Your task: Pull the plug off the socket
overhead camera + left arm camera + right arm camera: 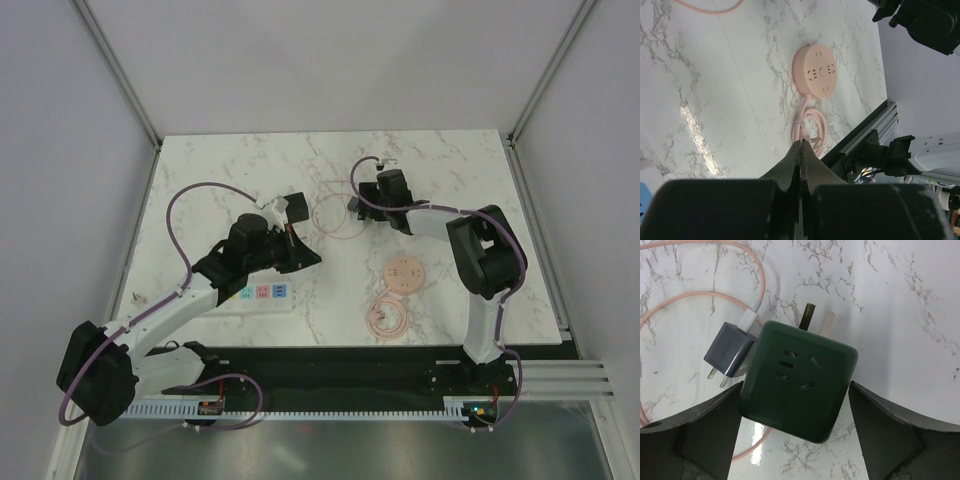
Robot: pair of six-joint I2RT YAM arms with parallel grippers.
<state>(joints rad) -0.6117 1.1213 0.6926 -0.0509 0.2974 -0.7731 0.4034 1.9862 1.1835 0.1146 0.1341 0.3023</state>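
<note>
The white power strip point(262, 293) with pastel outlets lies at the near left, partly under my left arm, and no plug shows in the outlets I can see. A dark green cube plug point(797, 380) lies on the marble with its two prongs point(810, 315) bare. My right gripper point(795, 385) is open, with its jaws on either side of the cube. In the top view the right gripper point(362, 206) is at the far middle of the table. My left gripper point(802, 144) is shut and empty above the table, just right of the strip in the top view point(312, 257).
A grey-blue USB charger point(727, 350) with a white connector and a pink cable point(335, 215) touches the cube's left side. A round pink socket point(816, 70) and its coiled pink cord point(810, 130) lie near the front right. The table's front edge has a black rail point(330, 365).
</note>
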